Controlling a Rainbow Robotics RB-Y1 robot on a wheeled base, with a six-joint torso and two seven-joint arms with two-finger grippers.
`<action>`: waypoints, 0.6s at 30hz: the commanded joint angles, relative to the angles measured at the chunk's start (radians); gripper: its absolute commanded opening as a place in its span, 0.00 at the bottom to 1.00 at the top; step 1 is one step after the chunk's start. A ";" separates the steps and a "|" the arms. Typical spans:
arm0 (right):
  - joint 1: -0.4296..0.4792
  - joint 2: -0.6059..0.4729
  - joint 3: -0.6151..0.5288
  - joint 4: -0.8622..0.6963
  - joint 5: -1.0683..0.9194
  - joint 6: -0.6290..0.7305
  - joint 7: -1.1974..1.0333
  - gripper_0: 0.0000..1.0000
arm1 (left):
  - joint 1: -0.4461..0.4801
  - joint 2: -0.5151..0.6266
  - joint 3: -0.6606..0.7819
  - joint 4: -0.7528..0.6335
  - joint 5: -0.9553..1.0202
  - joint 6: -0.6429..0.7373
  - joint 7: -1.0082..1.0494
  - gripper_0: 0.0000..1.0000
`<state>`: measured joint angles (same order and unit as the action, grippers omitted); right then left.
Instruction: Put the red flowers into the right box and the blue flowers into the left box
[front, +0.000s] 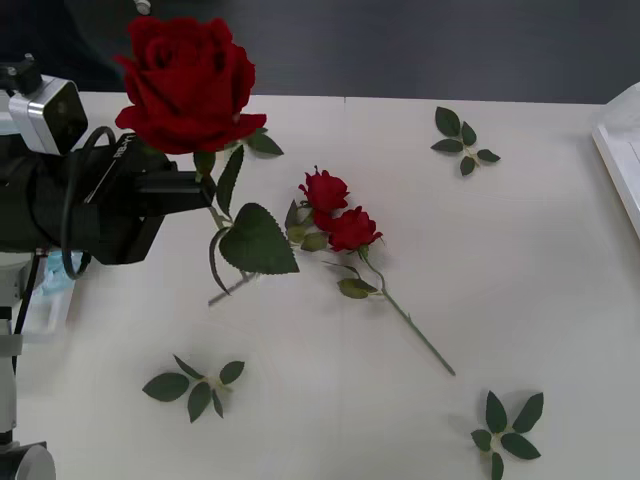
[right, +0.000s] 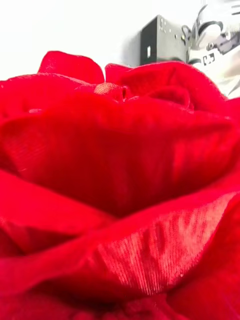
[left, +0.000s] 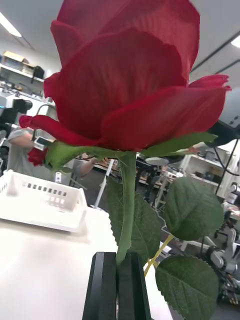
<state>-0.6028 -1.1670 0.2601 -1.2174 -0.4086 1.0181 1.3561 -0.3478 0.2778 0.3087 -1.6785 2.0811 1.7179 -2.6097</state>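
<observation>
My left gripper (front: 198, 186) is raised above the table's left side, shut on the stem of a red flower (front: 188, 82). The bloom stands upright above the black fingers (left: 105, 285), and its leaves and stem end hang below. In the left wrist view the stem of this red flower (left: 125, 75) is pinched in the left gripper (left: 118, 257). In the right wrist view a red flower (right: 120, 175) sits close against the camera. Two more red flowers (front: 340, 212) lie on the table's middle. The right box (front: 622, 158) shows its edge at the far right. The blue flowers are out of view, and the left box shows in part under my left arm.
Loose green leaf sprigs lie at the back right (front: 463, 140), the front left (front: 198, 385) and the front right (front: 508, 432). A pale blue patch (front: 52, 285) shows under my left arm. Open white tabletop lies between the roses and the right tray.
</observation>
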 joint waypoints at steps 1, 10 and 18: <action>0.014 -0.029 -0.007 -0.005 0.014 -0.033 0.032 0.00 | -0.007 -0.029 -0.039 -0.021 -0.022 0.017 -0.096 0.00; 0.023 -0.016 0.031 -0.004 0.094 -0.053 0.025 0.00 | -0.007 -0.077 -0.096 -0.093 -0.141 0.029 -0.096 0.00; 0.023 -0.010 0.057 0.007 0.088 -0.078 -0.015 0.16 | -0.007 -0.109 -0.168 -0.116 -0.202 0.028 -0.096 0.00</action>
<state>-0.5684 -1.1663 0.3469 -1.2165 -0.3182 0.9505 1.3555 -0.3488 0.1959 0.1414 -1.7664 1.8901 1.7408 -2.6742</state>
